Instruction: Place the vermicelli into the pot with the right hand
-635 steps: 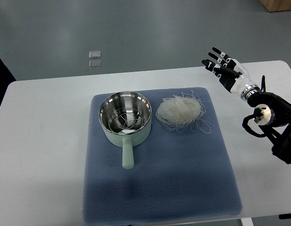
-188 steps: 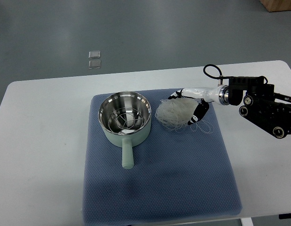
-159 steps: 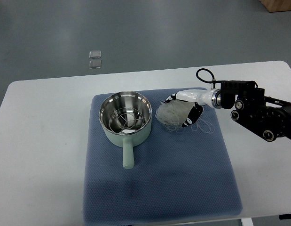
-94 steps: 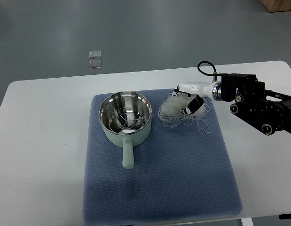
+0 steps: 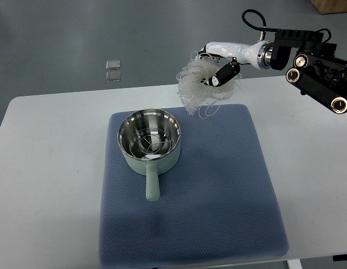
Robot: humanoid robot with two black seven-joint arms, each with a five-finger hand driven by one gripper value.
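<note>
**One vermicelli bundle held aloft; pot on mat**

One right hand [image 5: 221, 68], white with black fingers, reaches in from the upper right on a black jointed arm [image 5: 316, 59]. Its fingers are curled around a loose, translucent white nest of vermicelli [image 5: 197, 84], which hangs in the air over the far edge of the counter [image 5: 50, 162], clear of the mat. Stray strands trail downward toward the mat's far edge.

One pale green saucepan [image 5: 149, 140] with a shiny steel interior stands upright on the far-left part of the blue-grey textured mat [image 5: 218, 202]. Its handle [image 5: 152, 183] points toward the counter's near edge. The held vermicelli is up and to the right of the pot's rim, not above its opening.

Two small clear square items [image 5: 112, 70] lie on the grey floor beyond the counter's far edge.
</note>
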